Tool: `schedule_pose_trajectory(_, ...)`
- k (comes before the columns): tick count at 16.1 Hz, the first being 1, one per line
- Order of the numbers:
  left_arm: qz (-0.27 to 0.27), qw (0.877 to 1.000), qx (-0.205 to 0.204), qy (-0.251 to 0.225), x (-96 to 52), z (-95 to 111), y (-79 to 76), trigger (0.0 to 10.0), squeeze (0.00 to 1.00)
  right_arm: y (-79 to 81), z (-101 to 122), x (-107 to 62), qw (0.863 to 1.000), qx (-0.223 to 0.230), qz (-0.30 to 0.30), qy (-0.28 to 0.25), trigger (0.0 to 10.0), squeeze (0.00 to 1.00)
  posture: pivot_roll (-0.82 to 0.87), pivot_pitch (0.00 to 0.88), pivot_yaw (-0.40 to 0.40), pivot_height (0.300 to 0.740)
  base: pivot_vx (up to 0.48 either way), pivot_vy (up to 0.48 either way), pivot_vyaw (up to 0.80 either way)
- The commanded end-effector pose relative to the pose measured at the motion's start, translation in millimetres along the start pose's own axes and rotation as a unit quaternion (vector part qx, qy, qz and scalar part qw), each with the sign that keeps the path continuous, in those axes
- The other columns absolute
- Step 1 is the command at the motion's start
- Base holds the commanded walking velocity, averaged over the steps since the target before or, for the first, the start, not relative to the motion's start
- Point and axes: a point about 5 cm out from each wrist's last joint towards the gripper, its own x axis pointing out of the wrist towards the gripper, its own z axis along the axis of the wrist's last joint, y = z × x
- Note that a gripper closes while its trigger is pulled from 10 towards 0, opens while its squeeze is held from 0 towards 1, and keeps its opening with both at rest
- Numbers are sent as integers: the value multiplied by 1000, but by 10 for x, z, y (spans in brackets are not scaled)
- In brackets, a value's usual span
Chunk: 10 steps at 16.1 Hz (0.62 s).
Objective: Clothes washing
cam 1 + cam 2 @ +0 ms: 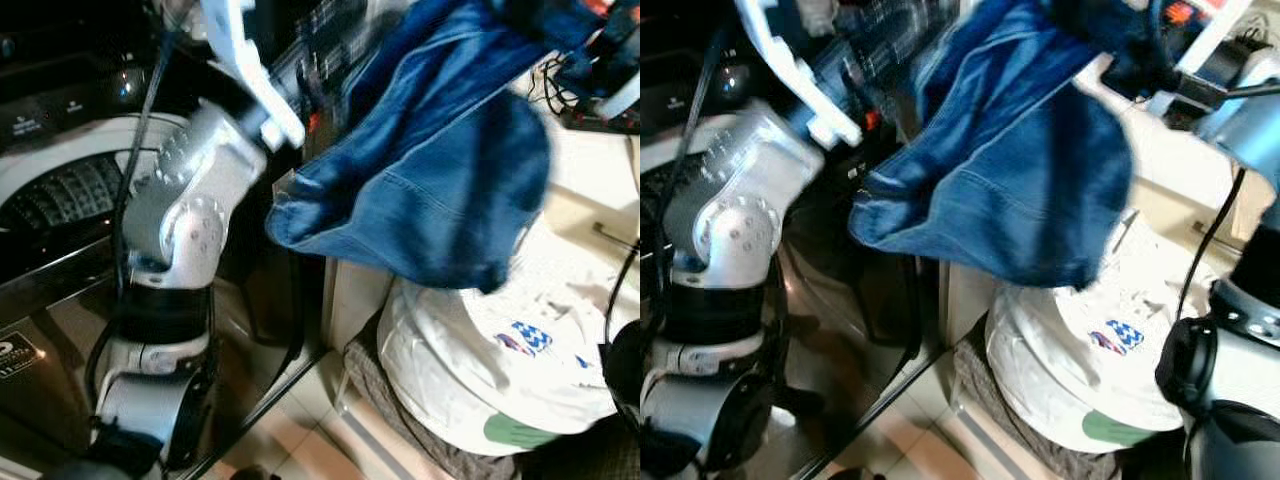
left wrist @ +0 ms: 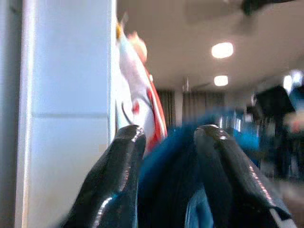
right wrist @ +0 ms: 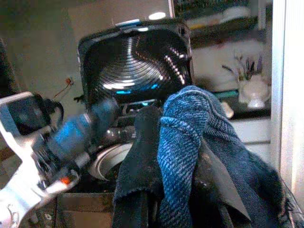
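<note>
Right wrist view: my right gripper (image 3: 164,190) is clamped on a bunched fold of the blue denim jeans (image 1: 440,170); my left gripper (image 2: 168,156) is open and empty, so only the right holds the garment; it hangs spread in the air, above the white printed garment (image 1: 480,350) heaped in the laundry basket (image 1: 400,420) and beside the washing machine (image 1: 70,200), whose drum lies open. Denim is heavy, floppy and grippy; I judge a thick seam or the waistband the surest hold. The machine's front sticker is too blurred to read.
</note>
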Motion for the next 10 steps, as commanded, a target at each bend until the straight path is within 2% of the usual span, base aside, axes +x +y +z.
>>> schedule_pose_trajectory(1,6,1000,-12,-20,53,47,16,10000,1000,29,-21,46,1000,5,6,8,0,0,-53,0,-14,740,0,0,0)
schedule_pose_trajectory(3,-27,999,-30,-18,103,26,-53,10000,1000,49,-134,135,999,25,8,19,0,0,-49,0,-26,740,0,0,0)
schedule_pose_trajectory(4,-58,997,7,40,94,-143,-130,10000,0,87,-153,183,999,40,16,13,0,0,-44,0,-23,740,0,0,0)
schedule_pose_trajectory(5,-78,994,10,80,64,-288,-187,10000,0,113,-154,208,999,46,23,9,0,0,-44,0,-23,740,0,0,0)
schedule_pose_trajectory(7,-102,988,-33,109,15,-440,-291,10000,0,142,-157,216,998,49,29,8,0,0,-45,0,-19,740,0,0,0)
schedule_pose_trajectory(8,-122,979,-45,157,-53,-623,-378,10000,0,160,-157,210,998,51,31,5,0,0,-48,0,-16,740,0,0,0)
schedule_pose_trajectory(9,-104,976,-12,193,-86,-763,-361,10000,0,178,-151,190,998,52,33,3,0,0,-52,0,-11,740,0,0,0)
schedule_pose_trajectory(10,-83,970,66,218,-97,-854,-292,10000,0,193,-147,173,998,53,33,2,0,0,-51,0,-11,740,0,0,0)
